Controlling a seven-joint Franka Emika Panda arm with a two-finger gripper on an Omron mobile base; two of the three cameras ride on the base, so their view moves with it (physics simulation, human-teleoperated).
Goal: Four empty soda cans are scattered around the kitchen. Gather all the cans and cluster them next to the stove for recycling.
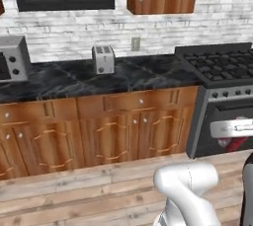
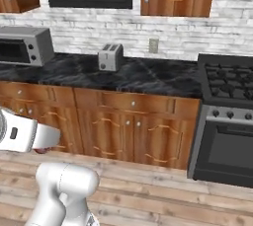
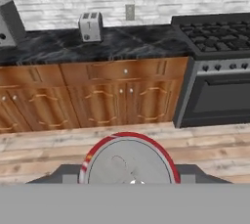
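Hand view is showing a soda can (image 3: 128,162) sitting between the fingers (image 3: 128,181) at 6 o'clock, silvery top facing the camera with a red rim around it; dark finger parts are flanking it on both sides, so the fingers are gripping the can at a wide spread. Beyond the can, the wood floor (image 3: 44,149) is running across, with brown cabinets (image 3: 97,96) behind it and the black marble table (image 3: 112,44) on top. The stove (image 3: 215,71) is sitting at 2 o'clock, well apart from the can. A toaster (image 3: 91,26) is standing on the table at 11 o'clock, below a wall outlet (image 3: 129,11).

Left base view is showing the stove (image 1: 222,96) at 3 o'clock, a bit of red (image 1: 236,143) poking out beside a white arm link in front of the oven door, the toaster (image 1: 103,58) at 12 o'clock and a silver toaster oven (image 1: 12,58) at 9 o'clock.

Right base view is showing the stove (image 2: 225,121) at 3 o'clock and the toaster oven (image 2: 24,46) at 10 o'clock.
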